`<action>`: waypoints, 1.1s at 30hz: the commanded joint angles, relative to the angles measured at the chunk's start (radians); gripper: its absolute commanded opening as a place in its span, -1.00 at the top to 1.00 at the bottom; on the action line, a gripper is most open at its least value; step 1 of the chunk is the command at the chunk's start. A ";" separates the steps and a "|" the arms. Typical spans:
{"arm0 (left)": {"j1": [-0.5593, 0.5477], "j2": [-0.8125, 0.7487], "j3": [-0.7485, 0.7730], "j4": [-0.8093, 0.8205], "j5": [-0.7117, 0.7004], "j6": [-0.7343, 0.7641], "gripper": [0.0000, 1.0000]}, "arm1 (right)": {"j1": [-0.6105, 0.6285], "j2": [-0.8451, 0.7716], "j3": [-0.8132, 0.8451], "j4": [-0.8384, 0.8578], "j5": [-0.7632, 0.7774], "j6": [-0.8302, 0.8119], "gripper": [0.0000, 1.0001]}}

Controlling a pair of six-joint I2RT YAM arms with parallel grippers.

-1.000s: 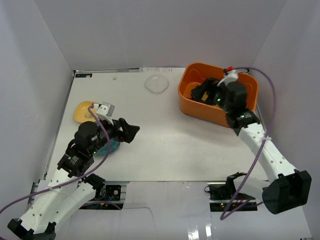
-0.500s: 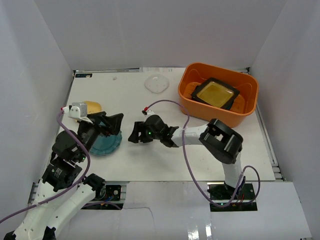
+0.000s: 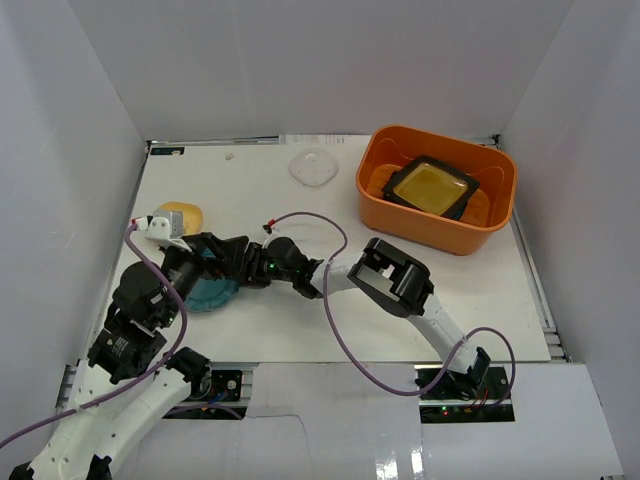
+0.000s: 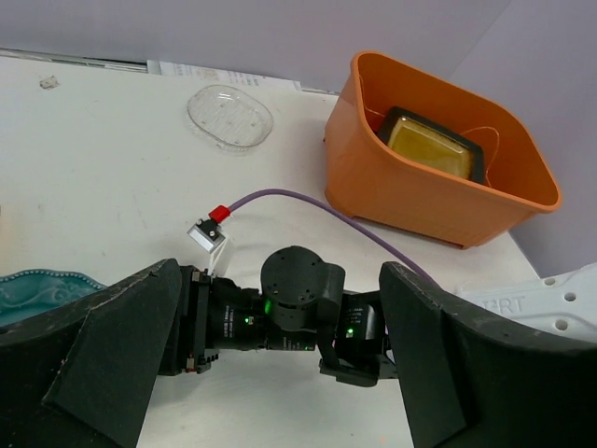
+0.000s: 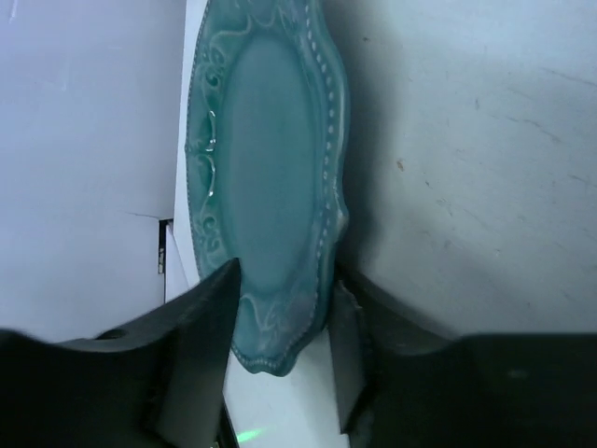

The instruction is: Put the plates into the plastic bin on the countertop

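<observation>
The teal plate [image 5: 270, 187] is apparently glazed ceramic, so rigid, slick and chip-prone. It lies on the tabletop [image 3: 260, 180], well apart from the bin [image 3: 415, 230]. Take it by the scalloped rim. The right gripper [image 5: 286, 275] straddles that rim; clamped or not, I cannot tell. The left gripper [image 4: 280, 275] is spread and empty. Only the right wrist view shows the grip point; overhead, the arms cover it.

Clear oval dish [image 3: 315, 167] — near back wall [image 3: 320, 60]

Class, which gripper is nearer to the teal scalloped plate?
Right. The right gripper has its open fingers on either side of the rim of the teal scalloped plate; the left gripper hangs open beside the plate, not around it.
</observation>
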 commanded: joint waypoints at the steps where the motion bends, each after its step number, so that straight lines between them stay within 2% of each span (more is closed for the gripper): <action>1: -0.002 0.013 0.033 -0.004 -0.014 0.023 -0.96 | 0.011 0.043 -0.013 0.031 0.041 0.078 0.14; 4: -0.001 0.006 0.033 -0.006 -0.012 0.025 -0.96 | 0.011 0.043 -0.058 0.101 0.058 0.129 0.40; 5: -0.002 0.004 0.032 -0.007 -0.012 0.025 -0.96 | 0.011 0.037 -0.097 0.121 0.064 0.139 0.55; 8: -0.001 -0.002 0.036 -0.015 -0.006 0.019 -0.96 | 0.011 -0.038 -0.211 0.195 0.094 0.160 0.84; 13: -0.001 0.001 0.035 -0.021 0.002 0.016 -0.96 | -0.015 -0.219 -0.426 0.329 0.095 0.137 0.84; 15: -0.002 0.006 0.035 -0.021 0.003 0.011 -0.96 | -0.026 -0.349 -0.527 0.359 0.092 0.100 0.85; 18: -0.002 0.010 0.036 -0.016 0.006 0.001 -0.96 | -0.042 -0.550 -0.604 0.298 0.119 -0.004 0.85; 23: -0.001 0.000 0.035 -0.004 0.008 -0.012 -0.96 | -0.111 -0.898 -0.625 0.017 0.223 -0.182 0.85; 29: -0.001 -0.008 0.020 0.013 0.020 -0.026 -0.96 | -0.366 -1.225 -0.596 -0.201 0.257 -0.311 0.85; 33: -0.001 0.013 -0.017 0.033 0.064 -0.050 -0.96 | -0.663 -1.322 -0.521 -0.366 0.204 -0.356 0.85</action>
